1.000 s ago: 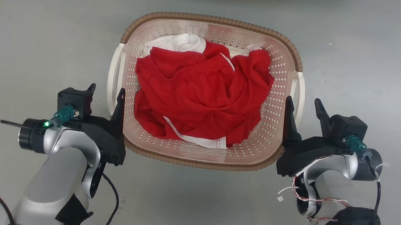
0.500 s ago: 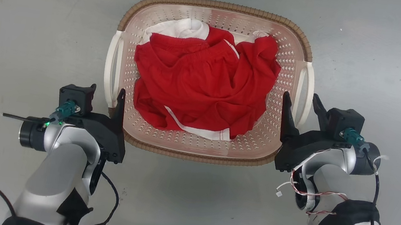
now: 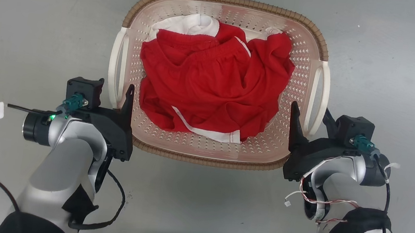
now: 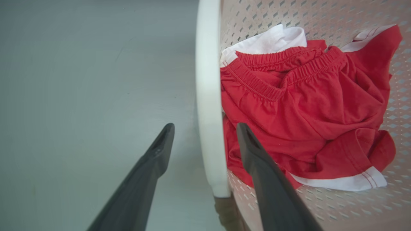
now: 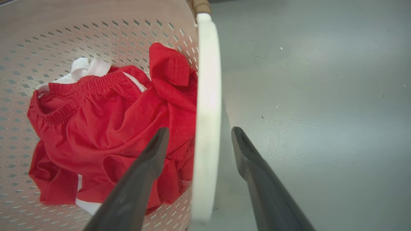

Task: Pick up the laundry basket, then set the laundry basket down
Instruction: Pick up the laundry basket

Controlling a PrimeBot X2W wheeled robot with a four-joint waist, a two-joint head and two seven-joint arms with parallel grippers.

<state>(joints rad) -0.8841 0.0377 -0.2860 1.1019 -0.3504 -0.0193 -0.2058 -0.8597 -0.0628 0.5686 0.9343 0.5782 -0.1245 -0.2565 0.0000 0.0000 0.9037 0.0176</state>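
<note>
Left claw (image 3: 115, 85), right claw (image 3: 309, 106) advanced astride basket (image 3: 226, 0) handles (image 3: 113, 60); clothes (image 3: 211, 89) inside.

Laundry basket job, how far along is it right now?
Done: the left tool and right tool each straddle one of the white handles of the laundry basket. In hand: the grip, as both tools are open, not clamped. Left: lift it, then set it down.
</note>
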